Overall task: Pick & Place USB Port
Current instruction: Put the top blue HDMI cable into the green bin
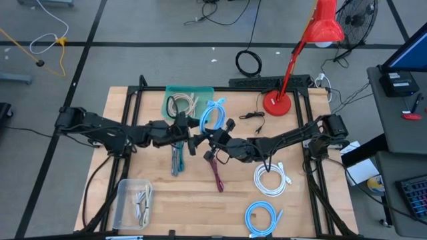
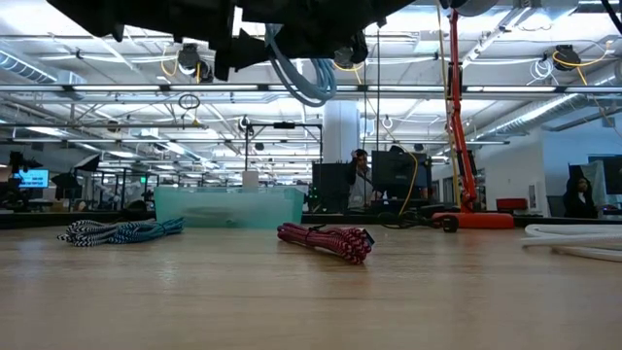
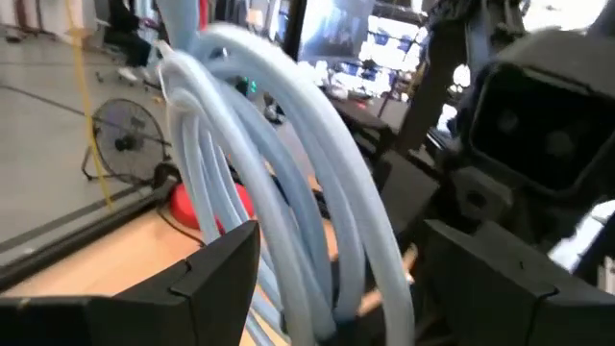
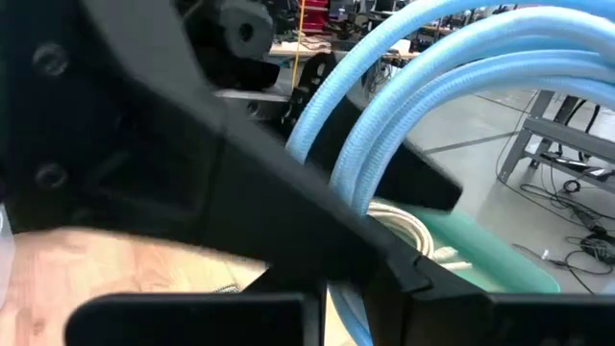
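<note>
A coil of light-blue cable (image 1: 212, 117) hangs in the air over the middle of the table, clear of it, and shows as a loop (image 2: 301, 68) in the low view. My right gripper (image 1: 211, 137) comes from the table's right and is shut on it. My left gripper (image 1: 192, 140) comes level from the left and is open. In the left wrist view its fingers (image 3: 216, 274) stand on either side of the coil's strands (image 3: 288, 192). A teal bin (image 1: 200, 92) with a beige cable coil in it stands just beyond, toward the far edge. My right gripper pinches several strands of the blue coil (image 4: 351, 207) between its two shut fingers, coming level from the table's right. The left arm's dark body hides much of the place of contact. The coil is lifted clear of the table. My left gripper: whether its fingers touch the strands I cannot tell.
Under the arms lie a blue-white braided cable (image 1: 177, 159) and a red braided cable (image 1: 217, 175). Near the front right are a white coil (image 1: 270, 180) and a blue coil (image 1: 261, 217). A clear box (image 1: 133, 203) stands front left, a red lamp (image 1: 277, 103) far right.
</note>
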You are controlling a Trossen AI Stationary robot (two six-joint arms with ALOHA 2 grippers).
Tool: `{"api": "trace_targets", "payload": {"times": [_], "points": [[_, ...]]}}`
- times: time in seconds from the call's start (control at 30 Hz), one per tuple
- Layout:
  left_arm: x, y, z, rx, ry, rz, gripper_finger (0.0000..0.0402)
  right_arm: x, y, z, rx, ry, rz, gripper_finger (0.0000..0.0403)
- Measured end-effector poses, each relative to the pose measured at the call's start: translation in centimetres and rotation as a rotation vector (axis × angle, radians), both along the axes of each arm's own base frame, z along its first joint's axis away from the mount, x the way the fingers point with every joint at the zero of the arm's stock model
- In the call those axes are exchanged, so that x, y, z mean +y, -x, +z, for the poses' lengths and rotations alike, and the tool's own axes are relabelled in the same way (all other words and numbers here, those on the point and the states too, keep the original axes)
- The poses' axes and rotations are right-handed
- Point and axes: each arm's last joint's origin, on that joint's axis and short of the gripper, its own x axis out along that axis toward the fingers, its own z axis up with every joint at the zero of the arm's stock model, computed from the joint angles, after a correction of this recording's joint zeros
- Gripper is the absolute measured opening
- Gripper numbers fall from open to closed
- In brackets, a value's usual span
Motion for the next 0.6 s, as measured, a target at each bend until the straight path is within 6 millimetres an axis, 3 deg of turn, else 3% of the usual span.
{"api": "trace_targets", "payload": {"times": [0.1, 0.2, 0.3, 0.4, 0.6], "points": [[0.0, 0.1, -0.1, 0.016, -0.01, 0.063, 0.0283, 0.2, 0.0, 0.0, 0.002, 0.0, 0.003, 0.0033], [0.1, 0.4, -0.1, 0.042, -0.006, 0.09, 0.0243, 0.3, 0.1, -0.1, 0.017, 0.004, 0.015, 0.0059], [0.1, 0.8, 0.0, 0.064, 0.016, 0.099, 0.0161, 0.4, 0.0, -0.3, 0.052, 0.018, 0.082, 0.0083], [0.0, 1.5, 0.3, 0.109, -0.02, 0.104, 0.0046, 0.8, 0.0, -0.4, 0.08, 0.03, 0.179, 0.01], [-0.9, 4.6, 1.7, 0.192, -0.073, 0.149, 0.0031, 2.5, 0.5, 0.2, 0.088, 0.029, 0.35, 0.0119]]}}
